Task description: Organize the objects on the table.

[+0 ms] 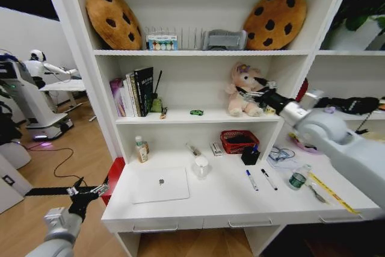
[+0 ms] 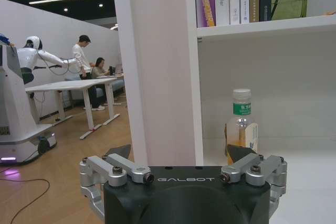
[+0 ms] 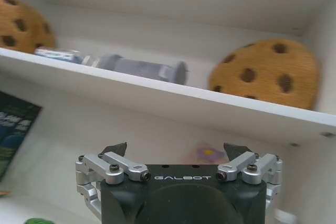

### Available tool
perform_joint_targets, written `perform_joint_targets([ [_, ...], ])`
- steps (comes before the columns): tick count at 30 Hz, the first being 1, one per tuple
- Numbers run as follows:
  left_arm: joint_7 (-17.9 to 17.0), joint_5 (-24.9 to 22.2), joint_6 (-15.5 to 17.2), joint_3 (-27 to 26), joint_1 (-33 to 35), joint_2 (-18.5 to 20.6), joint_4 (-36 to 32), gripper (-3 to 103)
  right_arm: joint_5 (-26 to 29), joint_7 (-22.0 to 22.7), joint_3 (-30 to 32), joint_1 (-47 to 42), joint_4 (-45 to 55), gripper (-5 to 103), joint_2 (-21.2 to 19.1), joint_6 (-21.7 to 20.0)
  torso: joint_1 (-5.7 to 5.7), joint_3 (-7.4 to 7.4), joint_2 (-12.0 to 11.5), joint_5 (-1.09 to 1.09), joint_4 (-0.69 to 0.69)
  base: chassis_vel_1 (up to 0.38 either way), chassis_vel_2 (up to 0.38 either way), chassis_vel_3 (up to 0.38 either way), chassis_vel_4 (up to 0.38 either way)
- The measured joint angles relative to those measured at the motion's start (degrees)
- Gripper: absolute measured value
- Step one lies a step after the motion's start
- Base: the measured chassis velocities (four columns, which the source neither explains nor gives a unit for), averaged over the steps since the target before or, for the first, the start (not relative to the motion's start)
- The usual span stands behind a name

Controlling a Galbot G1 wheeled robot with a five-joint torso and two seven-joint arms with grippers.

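On the white table [image 1: 228, 200] lie a silver laptop [image 1: 160, 183], two dark pens [image 1: 251, 180], a black pen cup [image 1: 250, 155], a small juice bottle [image 1: 141, 148] and a clear water bottle [image 1: 298, 177]. The tiny green toy car [image 1: 197, 112] sits on the shelf above. My right gripper [image 1: 258, 89] is raised to that shelf, close in front of the pink plush toy [image 1: 243, 90]; it is open and holds nothing [image 3: 178, 150]. Low beside the table's left end, my left gripper [image 1: 93, 189] is open and holds nothing [image 2: 178, 153], facing the juice bottle [image 2: 242, 124].
A red basket [image 1: 239, 141] stands at the back of the desk and a white cup beside the laptop. Books [image 1: 135, 91] fill the shelf's left side. Two cookie cushions [image 1: 113, 17] lean on the top shelf. A red box [image 1: 114, 176] sits by the table's left leg.
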Motion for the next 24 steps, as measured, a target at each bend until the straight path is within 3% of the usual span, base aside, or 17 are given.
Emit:
perform_joint_targets([
  [1,0.0,0.0,0.0,0.0,0.0,0.0,0.0,100,0.0,0.0,0.0,0.0,0.0,100,0.0,0.0,0.0,0.0,0.0,0.0,0.0,0.0,0.0,0.0,0.0],
  [2,0.0,0.0,0.0,0.0,0.0,0.0,0.0,100,-0.8,2.3,7.5,-8.2,2.3,100,3.6,-0.9,0.01,0.0,0.0,-0.03,0.02,0.0,0.0,0.0,0.0],
  [3,0.0,0.0,0.0,0.0,0.0,0.0,0.0,100,-0.8,2.3,7.5,-8.2,2.3,100,3.6,-0.9,0.01,0.0,0.0,-0.03,0.02,0.0,0.0,0.0,0.0],
  [4,0.0,0.0,0.0,0.0,0.0,0.0,0.0,100,-2.8,3.3,14.0,-17.7,4.0,100,9.1,-1.2,0.0,-0.01,0.0,-0.06,0.01,0.0,0.0,0.0,0.0],
  [5,0.0,0.0,0.0,0.0,0.0,0.0,0.0,100,-6.1,2.7,18.6,-26.5,4.6,100,15.0,-0.9,0.01,0.0,0.0,0.1,-0.05,0.0,0.0,0.0,0.0],
  [6,0.0,0.0,0.0,0.0,0.0,0.0,0.0,100,-6.1,2.7,18.6,-26.5,4.6,100,15.0,-0.9,0.01,0.0,0.0,0.1,-0.05,0.0,0.0,0.0,0.0],
  [8,0.0,0.0,0.0,0.0,0.0,0.0,0.0,100,-11.0,0.4,23.3,-37.6,5.9,100,23.5,0.5,-0.01,-0.01,0.0,-0.02,-0.11,0.0,0.0,0.0,0.0],
  [9,0.0,0.0,0.0,0.0,0.0,0.0,0.0,100,-11.0,0.4,23.3,-37.6,5.9,100,23.5,0.5,-0.01,-0.01,0.0,-0.02,-0.11,0.0,0.0,0.0,0.0],
  [11,0.0,0.0,0.0,0.0,0.0,0.0,0.0,100,-15.9,-0.7,24.0,-44.5,7.9,100,29.9,2.1,-0.01,-0.01,0.0,0.01,-0.06,0.0,0.0,0.0,0.0],
  [12,0.0,0.0,0.0,0.0,0.0,0.0,0.0,100,-15.9,-0.7,24.0,-44.5,7.9,100,29.9,2.1,-0.01,-0.01,0.0,0.01,-0.06,0.0,0.0,0.0,0.0],
  [14,0.0,0.0,0.0,0.0,0.0,0.0,0.0,100,-22.3,-1.3,23.5,-47.6,8.7,100,35.7,4.4,-0.01,0.0,0.0,-0.06,-0.03,0.0,0.0,0.0,0.0],
  [17,0.0,0.0,0.0,0.0,0.0,0.0,0.0,100,-24.1,-1.0,22.4,-48.6,9.1,100,38.2,5.1,0.0,-0.01,0.0,-0.02,-0.04,0.0,0.0,0.0,0.0],
  [18,0.0,0.0,0.0,0.0,0.0,0.0,0.0,100,-26.4,0.1,20.5,-49.5,9.5,100,40.8,5.5,0.0,0.0,0.0,-0.02,-0.05,0.0,0.0,0.0,0.0],
  [24,0.0,0.0,0.0,0.0,0.0,0.0,0.0,100,-30.2,2.4,15.5,-49.3,9.6,100,43.5,6.3,0.0,0.0,0.0,-0.02,-0.04,0.0,0.0,0.0,0.0],
])
